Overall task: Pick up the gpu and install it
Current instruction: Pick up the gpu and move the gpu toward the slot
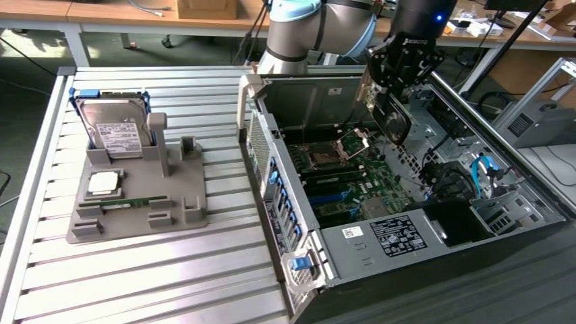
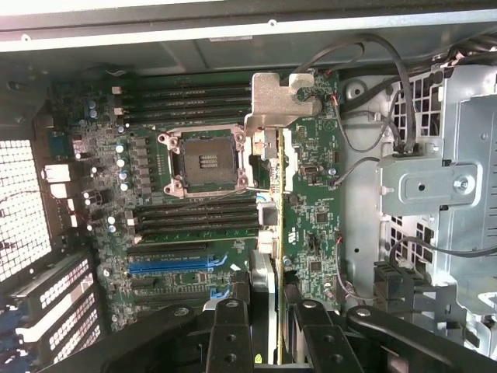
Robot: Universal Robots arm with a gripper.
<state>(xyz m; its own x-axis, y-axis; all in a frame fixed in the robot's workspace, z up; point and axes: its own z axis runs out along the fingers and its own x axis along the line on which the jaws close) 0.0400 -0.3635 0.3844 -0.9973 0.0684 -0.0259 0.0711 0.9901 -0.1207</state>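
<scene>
My gripper [image 1: 394,86] hangs over the open computer case [image 1: 297,270], shut on the gpu [image 1: 394,120]. The card is held upright on its edge, above the far part of the motherboard [image 1: 347,185]. In the wrist view the gpu [image 2: 269,225] runs edge-on between my two black fingers [image 2: 230,330], with its metal end bracket [image 2: 281,97] at the far end. It hovers over the motherboard [image 2: 314,202] beside the processor socket [image 2: 203,161]. My gripper [image 2: 269,311] clamps the card's near end.
A grey holder [image 1: 135,209] on the slatted table carries a silver hard drive [image 1: 114,131], a processor chip [image 1: 102,182] and a green memory stick [image 1: 133,201]. Blue expansion slots [image 2: 175,264] lie near the card. Drive cages and cables [image 2: 435,186] crowd one side of the case.
</scene>
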